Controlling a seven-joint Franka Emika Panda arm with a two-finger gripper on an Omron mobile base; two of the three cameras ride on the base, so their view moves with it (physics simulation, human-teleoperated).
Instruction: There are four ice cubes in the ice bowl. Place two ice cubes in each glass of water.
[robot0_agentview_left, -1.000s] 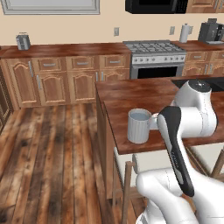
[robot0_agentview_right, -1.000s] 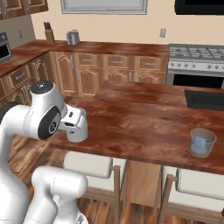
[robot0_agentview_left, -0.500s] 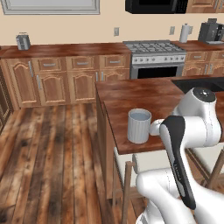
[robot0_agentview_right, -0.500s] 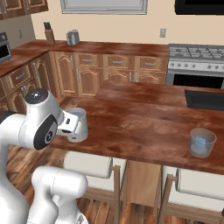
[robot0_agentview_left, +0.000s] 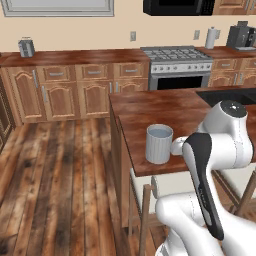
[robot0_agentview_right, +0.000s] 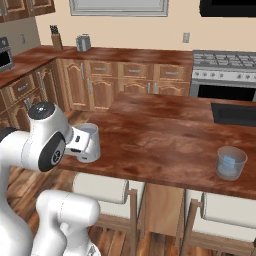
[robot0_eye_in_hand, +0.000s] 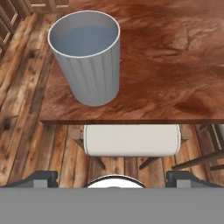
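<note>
On the left base view: ribbed grey-white glass (robot0_agentview_left: 159, 144) stands upright near the island counter (robot0_agentview_left: 150, 112) corner, water inside; the white arm's wrist is just beside it on the right.
Stove (robot0_agentview_left: 176, 65): against the back wall, well apart from the island.
On the right base view: ribbed glass (robot0_agentview_right: 89, 142) partly hidden behind the white hand; short blue-tinted glass (robot0_agentview_right: 231, 163) sits near the counter's front edge far to the right, a pale ice cube (robot0_agentview_right: 229, 164) visible in it.
On the hand view: gripper (robot0_eye_in_hand: 113, 177) with jaws spread wide, holding nothing; finger tips (robot0_eye_in_hand: 40, 177) low at the frame edges.
Ribbed glass (robot0_eye_in_hand: 86, 57): upright at the counter corner, ahead of the tips, apart from them.
Stool (robot0_eye_in_hand: 131, 140): white cushion under the counter edge.
</note>
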